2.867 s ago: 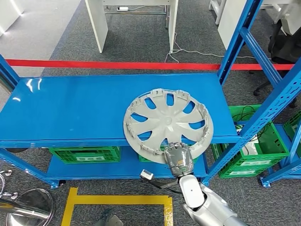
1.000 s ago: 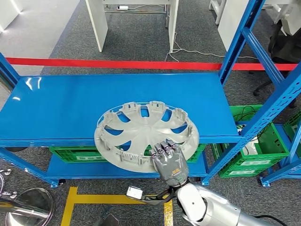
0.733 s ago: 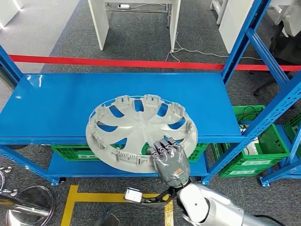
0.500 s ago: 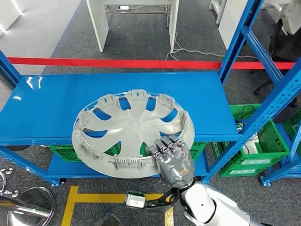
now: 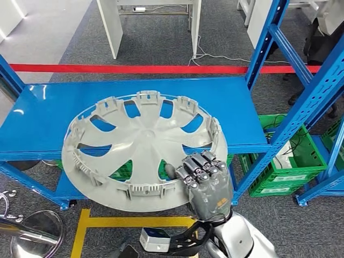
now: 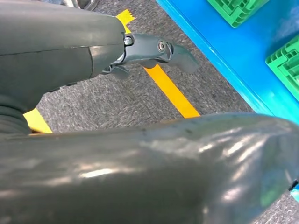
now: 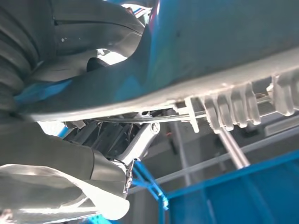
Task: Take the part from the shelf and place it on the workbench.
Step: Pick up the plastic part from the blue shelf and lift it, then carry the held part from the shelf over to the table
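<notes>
Hubcap (image 5: 142, 150) hides shelf (image 5: 40, 118) front edge; right robot hand (image 5: 207, 183) thumb prob. underneath.

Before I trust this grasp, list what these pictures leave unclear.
- Head view: the right hand grips the hubcap; only the thumb tip shows.
- Head view: the hubcap covers part of the blue shelf.
- Left wrist view: the left hand is mostly hidden behind its own dark cover.

Setting: industrial workshop or robotics test bay. Evidence: blue steel racking (image 5: 134, 115) across mid-frame; green plastic crates (image 5: 290, 166) on its lower tier, lower right; grey carpet floor with red tape line (image 5: 121, 69) across upper frame, yellow tape (image 5: 134, 221) at bottom; white desk legs (image 5: 110, 27) upper left.
</notes>
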Tool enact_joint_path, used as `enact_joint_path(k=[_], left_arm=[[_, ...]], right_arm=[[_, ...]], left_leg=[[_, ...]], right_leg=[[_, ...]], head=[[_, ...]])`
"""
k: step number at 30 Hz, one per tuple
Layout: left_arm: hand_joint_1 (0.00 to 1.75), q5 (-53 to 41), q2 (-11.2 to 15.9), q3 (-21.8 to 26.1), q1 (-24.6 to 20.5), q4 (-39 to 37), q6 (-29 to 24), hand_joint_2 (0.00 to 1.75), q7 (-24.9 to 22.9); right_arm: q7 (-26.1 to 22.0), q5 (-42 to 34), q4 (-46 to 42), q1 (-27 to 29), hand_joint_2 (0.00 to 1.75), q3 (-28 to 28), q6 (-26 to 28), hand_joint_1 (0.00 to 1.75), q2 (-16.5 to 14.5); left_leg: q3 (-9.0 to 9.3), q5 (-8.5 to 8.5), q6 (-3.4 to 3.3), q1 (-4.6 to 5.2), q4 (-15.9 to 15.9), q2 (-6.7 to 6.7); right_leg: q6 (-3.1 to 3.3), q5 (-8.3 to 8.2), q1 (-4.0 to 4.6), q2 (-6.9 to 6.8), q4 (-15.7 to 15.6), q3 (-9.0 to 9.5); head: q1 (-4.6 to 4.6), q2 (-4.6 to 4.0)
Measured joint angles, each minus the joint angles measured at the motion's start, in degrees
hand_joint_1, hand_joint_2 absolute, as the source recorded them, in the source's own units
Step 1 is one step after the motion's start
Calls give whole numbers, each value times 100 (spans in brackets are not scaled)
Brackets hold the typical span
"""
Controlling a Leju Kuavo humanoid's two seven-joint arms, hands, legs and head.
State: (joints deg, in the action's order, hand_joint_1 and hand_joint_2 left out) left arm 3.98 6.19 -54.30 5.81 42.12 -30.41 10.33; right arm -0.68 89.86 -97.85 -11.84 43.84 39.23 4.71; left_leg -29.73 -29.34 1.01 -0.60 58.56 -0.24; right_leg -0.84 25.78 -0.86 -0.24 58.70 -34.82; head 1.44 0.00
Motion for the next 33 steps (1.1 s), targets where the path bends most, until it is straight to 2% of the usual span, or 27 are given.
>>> enact_joint_path(k=[2,3,4,5,6,8,9,10,11,13,14,15,16,18,19,20,21,23,24,25,26,27,28,29,30,31,33], left_arm=[[0,3,4,-15,-5,0,-17,0,1],[0,4,6,-21,-8,0,-26,0,1],[0,4,8,-28,-13,0,-38,0,1],[0,4,9,-38,-24,0,-51,0,1],[0,2,8,-52,-37,0,-62,0,2],[0,-2,9,-80,-48,-1,-76,0,3],[0,-5,10,-93,-49,-1,-81,0,2],[0,-10,11,-103,-50,-2,-87,0,2],[0,-16,11,-110,-53,-2,-92,0,1],[0,-31,8,-117,-69,-2,-103,0,-2],[0,-36,5,-119,-81,-2,-112,0,-5],[0,-38,4,-120,-91,-3,-122,0,-9],[0,-37,2,-120,-101,-4,-133,0,-20],[0,56,9,-114,-110,-14,-139,0,-44],[0,165,12,-93,-107,-21,-125,0,-54],[0,313,14,-52,-96,-29,-96,0,-54],[0,482,17,13,-83,-37,-57,0,-43],[0,838,12,193,-53,-45,44,0,7],[0,1017,9,305,-39,-48,101,0,47],[0,1206,3,434,-21,-50,162,0,96],[0,1382,-3,579,-2,-52,219,0,147],[0,1552,-9,732,18,-55,272,0,198],[0,1717,-17,891,34,-60,323,0,244],[0,1852,-30,1050,50,-65,369,0,280],[0,1984,-43,1208,64,-71,420,0,312],[0,2105,-55,1368,78,-77,477,0,336],[0,2322,-63,1673,124,-98,614,0,373]], right_arm=[[-38,2,-76,23,175,-57,0,175,-61],[-54,3,-104,39,175,-75,0,175,-79],[-72,5,-129,57,175,-89,0,175,-90],[-89,7,-152,73,175,-99,0,175,-95],[-106,9,-167,88,175,-106,0,175,-97],[-128,11,-188,109,175,-110,0,175,-99],[-131,12,-190,122,175,-116,0,175,-99],[-131,12,-198,136,175,-125,0,175,-99],[-131,12,-211,148,175,-136,0,175,-99],[-131,10,-258,161,175,-149,0,175,-99],[-131,10,-293,165,175,-152,0,175,-100],[-129,9,-333,171,175,-153,0,175,-100],[-124,10,-373,180,175,-155,0,175,-100],[-109,13,-438,205,175,-167,0,175,-100],[-101,15,-467,220,175,-183,-1,175,-99],[-97,15,-501,240,175,-203,-1,175,-99],[-94,15,-541,266,175,-227,-2,175,-99],[-98,15,-629,331,175,-279,-2,175,-99],[-107,16,-671,366,175,-313,-2,175,-98],[-116,16,-715,404,175,-352,-2,175,-97],[-126,16,-763,446,175,-395,-2,175,-97],[-134,16,-812,489,175,-437,-2,175,-97],[-140,16,-866,532,175,-480,-2,175,-97],[-144,16,-920,570,175,-523,-2,175,-97],[-148,16,-970,601,175,-568,-2,175,-97],[-153,16,-1017,631,175,-612,-2,175,-97],[-163,16,-1091,693,175,-689,-2,175,-95]], left_leg=[[-47,38,-78,28,-39,-5],[-79,83,-127,30,-48,6],[-120,133,-180,31,-62,17],[-174,192,-233,30,-78,28],[-237,249,-273,34,-84,37],[-392,358,-320,69,-75,38],[-472,414,-329,92,-69,40],[-552,470,-335,114,-63,42],[-627,526,-338,134,-57,43],[-746,631,-333,162,-48,42],[-792,684,-321,176,-43,42],[-827,743,-303,183,-42,43],[-850,803,-279,180,-49,46],[-877,894,-223,167,-66,47],[-897,828,-184,159,-36,42],[-930,643,-139,148,93,35],[-982,362,-91,125,328,29],[-1088,-222,1,62,1043,26],[-1105,-342,34,33,1351,27],[-1060,-330,62,7,1519,27],[-926,-208,83,-15,1482,27],[-708,-56,97,-34,1253,27],[-438,18,104,-48,885,24],[-180,28,97,-47,493,17],[-3,-14,78,-40,192,9],[80,-74,48,-25,12,2],[37,-44,-52,-4,-66,4]], right_leg=[[-82,-77,-6,4,-12,-46],[-115,-71,-19,8,-3,-72],[-142,15,-27,10,55,-123],[-155,200,-29,13,216,-198],[-157,468,-29,15,487,-295],[-148,972,-14,16,1198,-468],[-134,1073,-4,16,1450,-479],[-112,1054,9,16,1536,-408],[-78,933,30,15,1421,-237],[25,687,93,13,724,326],[68,657,119,9,296,626],[92,674,143,9,-26,829],[103,707,161,11,-225,926],[106,645,157,11,-320,886],[129,586,142,3,-330,839],[157,521,123,-9,-342,794],[184,457,105,-22,-346,747],[206,334,100,-33,-329,631],[200,277,95,-36,-308,558],[187,224,88,-37,-275,467],[170,179,77,-38,-231,366],[147,145,66,-38,-180,268],[120,117,57,-37,-126,181],[89,91,56,-36,-75,109],[54,59,57,-36,-41,54],[20,20,59,-35,-22,11],[-57,-68,50,-29,-23,-56]], head=[[-3,0],[-2,0],[-5,0],[-13,0],[-25,0],[-44,0],[-48,0],[-48,0],[-49,0],[-48,0],[-45,0],[-44,0],[-45,0],[-54,0],[-54,0],[-43,0],[-33,0],[-11,0],[-13,0],[-12,0],[-12,0],[-11,0],[-10,0],[-10,0],[-13,0],[-13,0],[-16,0]])
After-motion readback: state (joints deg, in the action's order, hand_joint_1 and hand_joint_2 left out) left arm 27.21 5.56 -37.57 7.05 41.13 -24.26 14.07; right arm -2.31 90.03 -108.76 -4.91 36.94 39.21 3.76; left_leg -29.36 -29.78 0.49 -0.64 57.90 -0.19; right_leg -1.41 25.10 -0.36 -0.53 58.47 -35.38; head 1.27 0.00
